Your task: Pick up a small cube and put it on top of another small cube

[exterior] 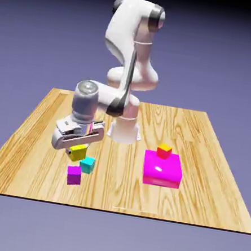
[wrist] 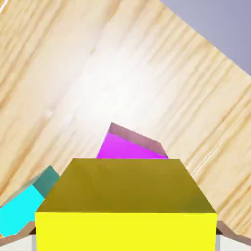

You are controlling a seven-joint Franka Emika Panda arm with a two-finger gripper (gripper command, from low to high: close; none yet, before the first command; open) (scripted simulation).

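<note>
Exterior view, from its left: the claw [exterior: 78,148] points down over the table [exterior: 118,193], closed on the yellow cube [exterior: 78,153], which sits between its tips. The hand view agrees, the cube's near face filling the gap from one tip to the other. Whether its underside is off the wood I cannot tell.

Almost straight below it in the exterior view, closer to the table's front edge, lies the purple cube [exterior: 74,175]. In the hand view this one is straight ahead of the held cube and partly hidden behind it.

A little to the right comes the cyan cube [exterior: 87,165], looking the nearer of the two to the yellow one. It lies toward the exterior view's right and front; in the hand view it shows off to the left, turned at a slant to the claw. The task doesn't say which is the base. For cyan, I judge the move short: up, sideways, with some wrist turn to match faces. For purple, it is more a forward carry, and clearance over cyan matters.

Well apart, at the right, the orange-red cube [exterior: 164,151] is by the magenta block [exterior: 162,169].
</note>
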